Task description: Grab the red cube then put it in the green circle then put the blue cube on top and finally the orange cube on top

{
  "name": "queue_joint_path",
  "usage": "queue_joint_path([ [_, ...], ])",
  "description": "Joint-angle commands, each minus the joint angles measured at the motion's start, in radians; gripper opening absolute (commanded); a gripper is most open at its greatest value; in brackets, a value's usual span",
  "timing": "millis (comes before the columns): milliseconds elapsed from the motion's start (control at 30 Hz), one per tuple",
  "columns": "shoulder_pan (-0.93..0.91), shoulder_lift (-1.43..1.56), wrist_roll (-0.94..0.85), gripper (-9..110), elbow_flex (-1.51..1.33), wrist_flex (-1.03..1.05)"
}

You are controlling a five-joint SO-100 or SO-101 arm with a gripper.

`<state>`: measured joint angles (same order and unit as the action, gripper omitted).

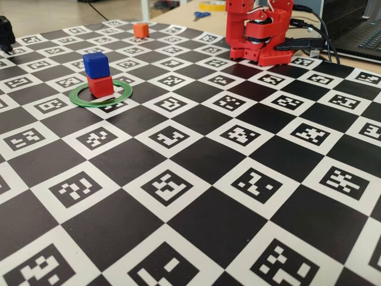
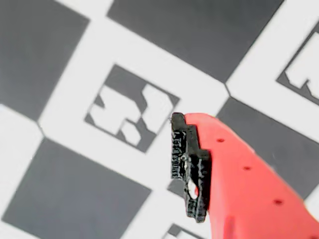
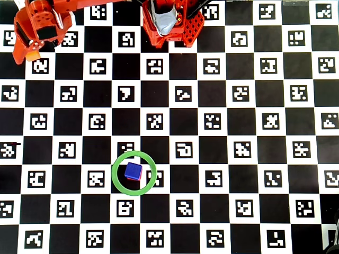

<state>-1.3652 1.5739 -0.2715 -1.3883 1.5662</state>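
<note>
Stacking: blue cube [image 1: 96, 64] sits on red cube [image 1: 100, 86] inside green circle [image 1: 100, 93].
Orange cube [image 1: 140, 30]: upper left, apart.
Claw [image 3: 32, 53]: upper left of the overhead view; spread cannot be told.

Under me lies a checkered mat [image 1: 196, 179] of black and white squares, and each white square carries a small black code mark. My wrist view shows one such mark [image 2: 132, 115] close up, on a white square between dark ones. Beyond the mat's far edge in the fixed view is a pale wooden table [image 1: 357, 62]. On it lie blue-handled scissors [image 1: 201, 15], and a roll of yellow tape [image 1: 212, 5] sits behind them. At the far right rests a dark laptop [image 1: 363, 36], with black cables [image 1: 309, 43] running beside it.
</note>
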Motion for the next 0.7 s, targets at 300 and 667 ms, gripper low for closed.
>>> queue_joint_path([
  [300, -0.074, -0.031, 0.041, 43, -0.015, -0.114],
  [667, -0.066, -0.189, 0.075, 43, 0.034, -0.160],
])
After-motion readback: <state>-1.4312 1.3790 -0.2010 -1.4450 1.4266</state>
